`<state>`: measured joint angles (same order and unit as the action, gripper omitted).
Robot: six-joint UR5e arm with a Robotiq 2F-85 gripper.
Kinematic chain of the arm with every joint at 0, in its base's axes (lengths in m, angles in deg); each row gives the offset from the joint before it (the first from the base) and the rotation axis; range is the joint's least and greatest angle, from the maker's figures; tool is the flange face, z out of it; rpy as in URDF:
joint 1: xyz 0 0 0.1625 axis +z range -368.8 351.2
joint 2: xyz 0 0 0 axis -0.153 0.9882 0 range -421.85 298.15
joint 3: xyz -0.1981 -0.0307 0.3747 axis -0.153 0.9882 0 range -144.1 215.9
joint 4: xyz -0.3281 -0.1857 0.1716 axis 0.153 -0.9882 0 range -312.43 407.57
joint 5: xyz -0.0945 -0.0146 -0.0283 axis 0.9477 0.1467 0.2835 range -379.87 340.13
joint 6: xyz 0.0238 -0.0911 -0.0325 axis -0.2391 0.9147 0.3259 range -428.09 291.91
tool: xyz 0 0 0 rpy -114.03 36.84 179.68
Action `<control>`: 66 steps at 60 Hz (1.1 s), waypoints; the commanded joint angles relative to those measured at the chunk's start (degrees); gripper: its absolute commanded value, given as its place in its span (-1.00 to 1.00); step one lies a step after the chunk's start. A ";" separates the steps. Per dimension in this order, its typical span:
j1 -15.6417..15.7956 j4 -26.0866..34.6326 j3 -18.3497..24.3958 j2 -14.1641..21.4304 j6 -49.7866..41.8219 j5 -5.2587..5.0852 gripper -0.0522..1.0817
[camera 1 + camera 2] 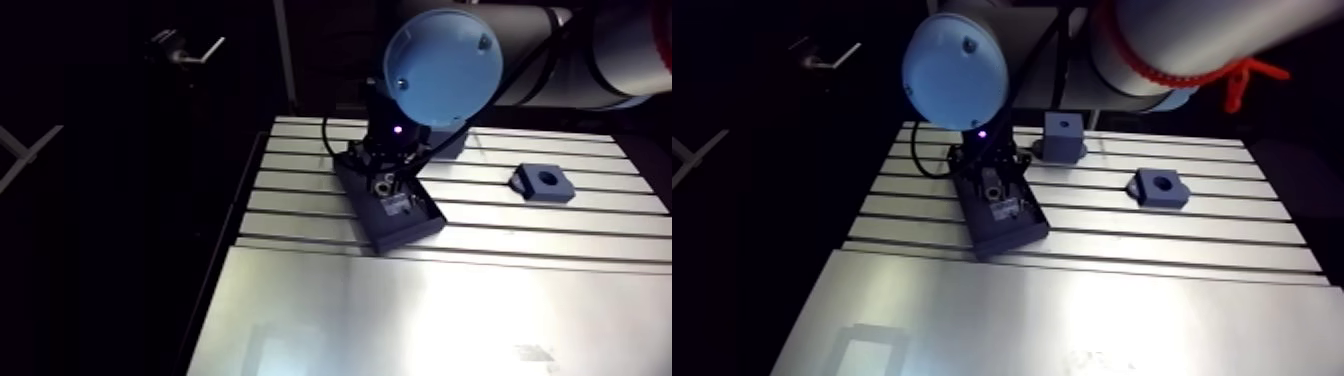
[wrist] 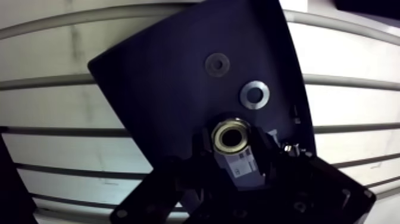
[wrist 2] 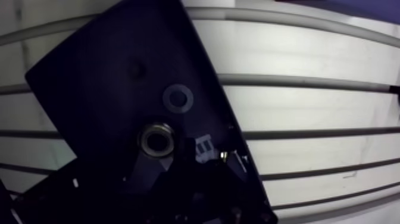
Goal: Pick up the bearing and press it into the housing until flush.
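A metal bearing [image 2: 232, 135] was seen at the tip of the hand [image 1: 385, 186], over a dark tray [image 2: 161, 77]. Whether the hand was open or clamped could not be told. A small label [image 2: 244, 170] on it was unreadable. Just ahead, a silver ring [image 2: 255, 95] and a dark ring [image 2: 217, 64] were laid in the tray. Well to one side, the housing [image 1: 543, 182] was set on the tabletop [image 1: 400, 310].

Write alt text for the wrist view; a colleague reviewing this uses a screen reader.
A shiny ring-shaped bearing sits at the tip of the gripper, over a dark tray lying askew on the slotted table. Ahead of it on the tray lie a silver ring and a dark ring.
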<state>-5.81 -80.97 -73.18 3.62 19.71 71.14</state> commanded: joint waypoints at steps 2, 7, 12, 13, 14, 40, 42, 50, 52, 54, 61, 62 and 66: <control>0.00 0.07 0.05 0.55 0.05 0.00 0.09; 0.00 0.25 0.14 1.62 0.05 -0.08 0.09; 0.08 0.86 0.31 2.96 0.13 -0.25 0.10; 0.08 0.86 0.31 2.96 0.13 -0.25 0.10; 0.09 1.02 0.31 3.32 0.14 -0.18 0.10; -0.67 8.41 1.62 10.84 5.16 0.88 0.13; -0.85 9.03 1.78 11.22 5.52 0.96 0.13; -2.53 10.15 2.33 11.89 6.83 1.79 0.13; -3.22 10.34 2.33 12.05 7.35 2.06 0.14; -3.85 10.59 2.34 12.38 8.02 2.33 0.14; -6.63 10.81 2.25 13.46 11.26 2.65 0.14; -6.63 10.81 2.25 13.46 11.26 2.65 0.14; -8.60 11.28 2.16 14.26 13.14 2.64 0.14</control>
<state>-10.04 -70.79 -71.01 16.05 28.31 73.32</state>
